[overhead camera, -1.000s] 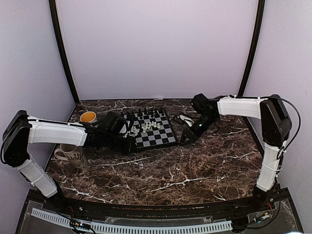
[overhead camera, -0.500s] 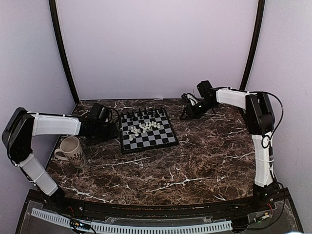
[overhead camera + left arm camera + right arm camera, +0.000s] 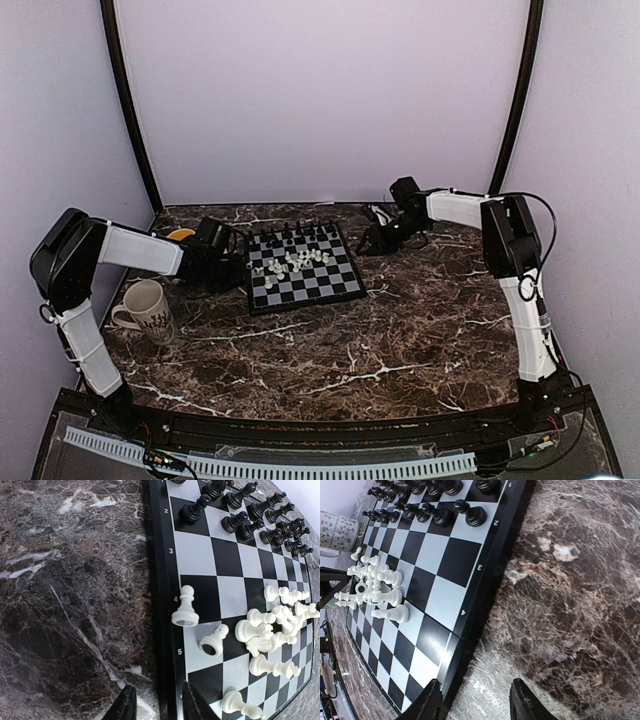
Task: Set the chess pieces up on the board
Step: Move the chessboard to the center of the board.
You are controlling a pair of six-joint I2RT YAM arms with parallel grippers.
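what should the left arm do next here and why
Probably reach the left arm in for the toppled white pawn at the board's left rim and carry it to the near rows. That arm's jaws stand open and empty just off that rim, the black pieces already line the far rows, and the other white pieces lie heaped mid-board.

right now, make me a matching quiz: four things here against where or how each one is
Things
1. tiny black plastic chess pieces
2. tiny white plastic chess pieces
3. white patterned ceramic mug
4. right gripper

Places or states
A. on the marble table, near-left of the checkered chessboard
B. open, right of the board
C. mostly toppled, heaped mid-board
D. upright in rows at the board's far edge

Pairs: 1-D, 2-C, 3-A, 4-B
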